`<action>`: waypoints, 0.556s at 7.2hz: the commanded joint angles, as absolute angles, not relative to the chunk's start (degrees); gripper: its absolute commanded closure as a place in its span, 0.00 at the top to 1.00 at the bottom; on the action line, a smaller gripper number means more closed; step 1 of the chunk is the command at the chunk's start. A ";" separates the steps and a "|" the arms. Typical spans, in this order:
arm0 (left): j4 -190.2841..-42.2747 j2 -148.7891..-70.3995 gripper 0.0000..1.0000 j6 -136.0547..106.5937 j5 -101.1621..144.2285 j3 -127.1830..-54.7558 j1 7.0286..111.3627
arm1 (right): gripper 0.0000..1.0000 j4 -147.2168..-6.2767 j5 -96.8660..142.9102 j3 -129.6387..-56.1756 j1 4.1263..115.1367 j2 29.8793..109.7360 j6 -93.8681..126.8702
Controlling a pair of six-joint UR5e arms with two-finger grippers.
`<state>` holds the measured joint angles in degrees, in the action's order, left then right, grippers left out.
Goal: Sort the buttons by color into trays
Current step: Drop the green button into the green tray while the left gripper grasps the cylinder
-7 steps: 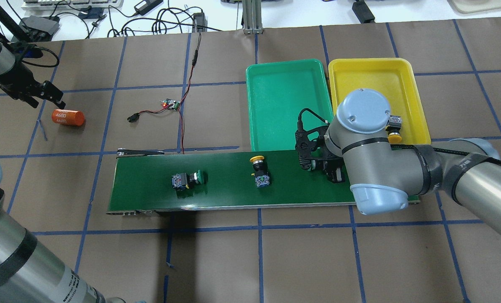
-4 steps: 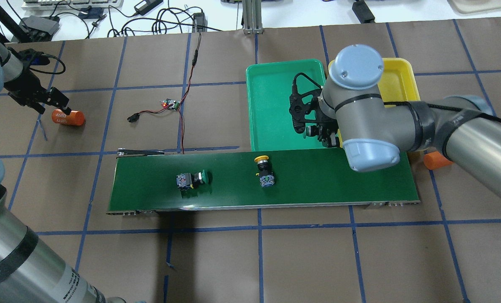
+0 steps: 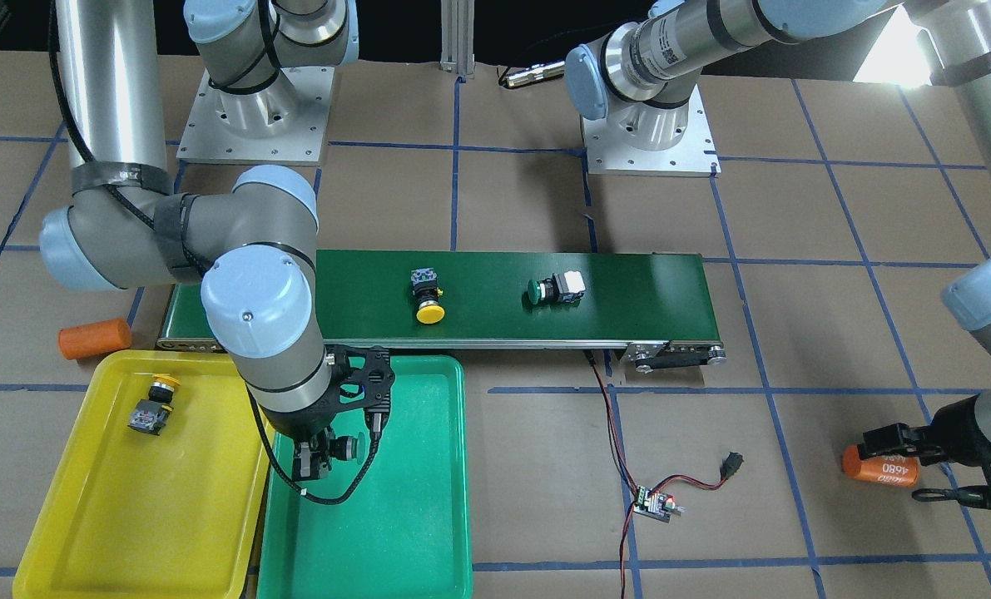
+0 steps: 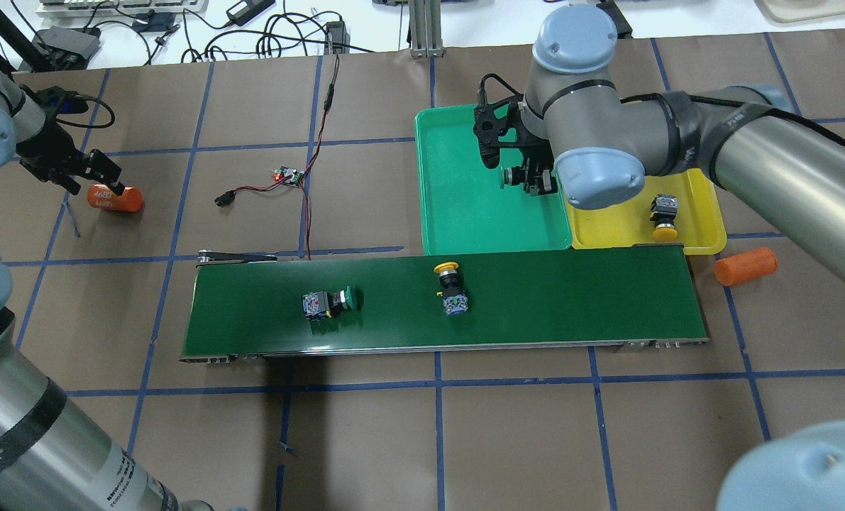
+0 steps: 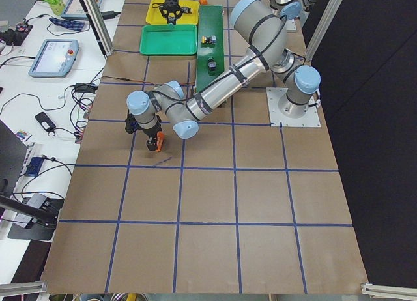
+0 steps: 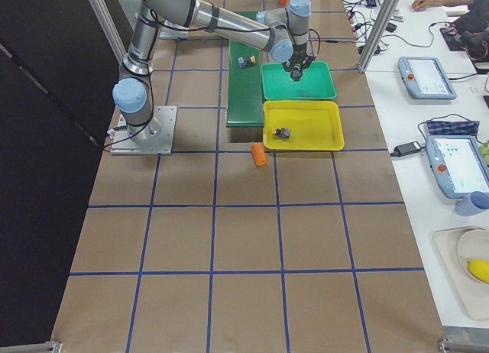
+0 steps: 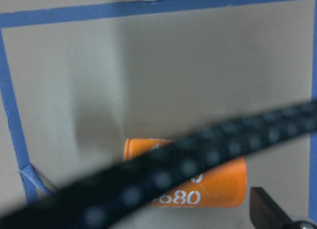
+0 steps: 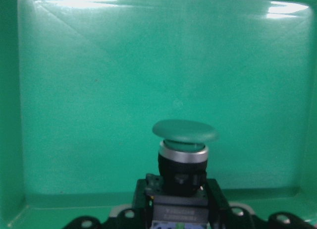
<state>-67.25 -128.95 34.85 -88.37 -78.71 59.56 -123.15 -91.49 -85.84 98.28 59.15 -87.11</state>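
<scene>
My right gripper (image 4: 533, 179) hangs over the green tray (image 4: 457, 213), shut on a green-capped button (image 4: 509, 177). The right wrist view shows that button (image 8: 184, 149) lying sideways well above the tray floor (image 8: 99, 90). A yellow button (image 4: 663, 215) lies in the yellow tray (image 4: 706, 238). On the dark-green conveyor belt (image 4: 571, 305) lie a yellow button (image 4: 450, 287) and a green button (image 4: 330, 303). My left gripper (image 4: 89, 177) is far left, open, beside an orange cylinder (image 4: 113, 198).
A second orange cylinder (image 4: 745, 266) lies right of the belt's end. A small circuit board (image 4: 289, 175) with red and black wires sits behind the belt's left end. The front-facing view shows the trays (image 3: 412, 516) side by side, touching the belt's edge.
My right gripper has swung from the belt's right end to over the green tray with the green button. The two belt buttons drifted slightly right. My left gripper moved closer to the orange cylinder.
</scene>
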 commanded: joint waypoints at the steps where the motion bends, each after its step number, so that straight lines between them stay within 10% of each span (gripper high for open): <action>1: -67.41 -129.02 1.00 34.54 -88.24 -79.10 59.59 | 1.00 -122.52 -91.14 -85.43 98.00 57.83 -87.01; 4: -67.06 -129.72 1.00 32.17 -88.16 -79.45 59.59 | 1.00 -121.02 -91.05 -92.16 97.12 64.82 -86.58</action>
